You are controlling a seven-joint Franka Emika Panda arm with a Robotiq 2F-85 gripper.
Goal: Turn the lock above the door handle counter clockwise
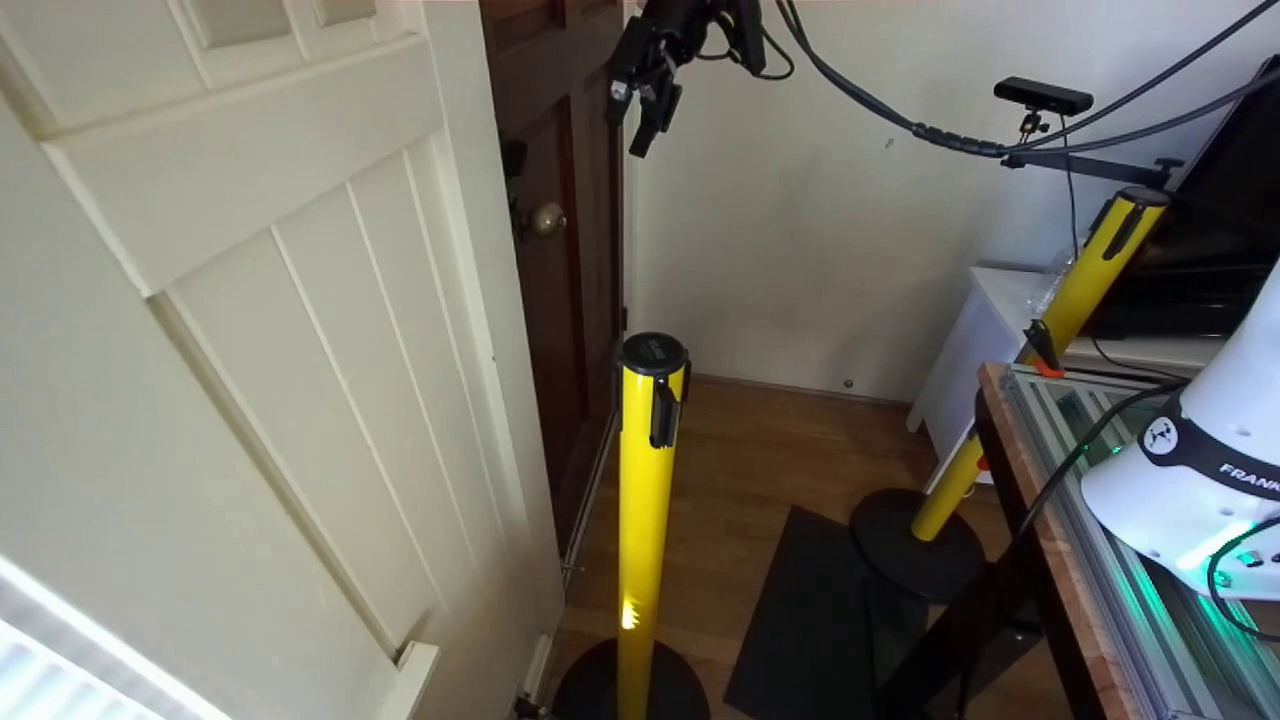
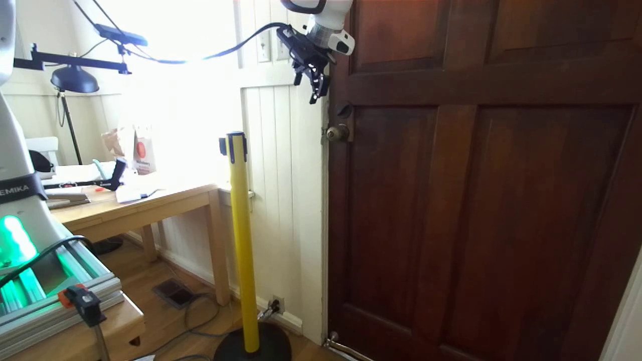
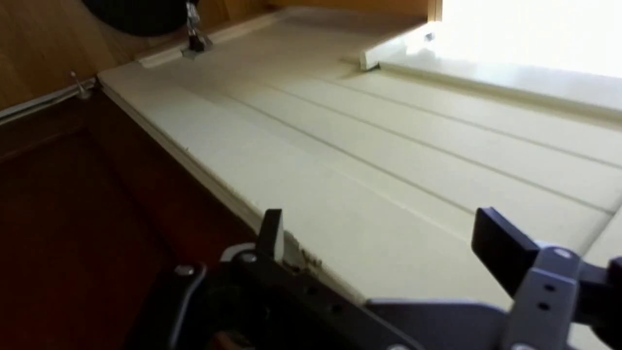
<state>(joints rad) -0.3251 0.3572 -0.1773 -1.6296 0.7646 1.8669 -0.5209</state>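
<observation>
- Up front in the wrist view, the gripper (image 3: 381, 233) has its jaws spread wide, pinching nothing.
- Lower down and apart from it, in an exterior view, the small dark lock (image 2: 344, 111) sits on the brown door (image 2: 391, 200).
- The lock looks hard, so a firm squeeze should not hurt it. It may be slick and stiff to turn.
- Best to pinch it across the middle, one jaw on each side, then twist.
- Just below the lock, the round handle (image 2: 337, 133) sticks out and could bump the gripper.
</observation>
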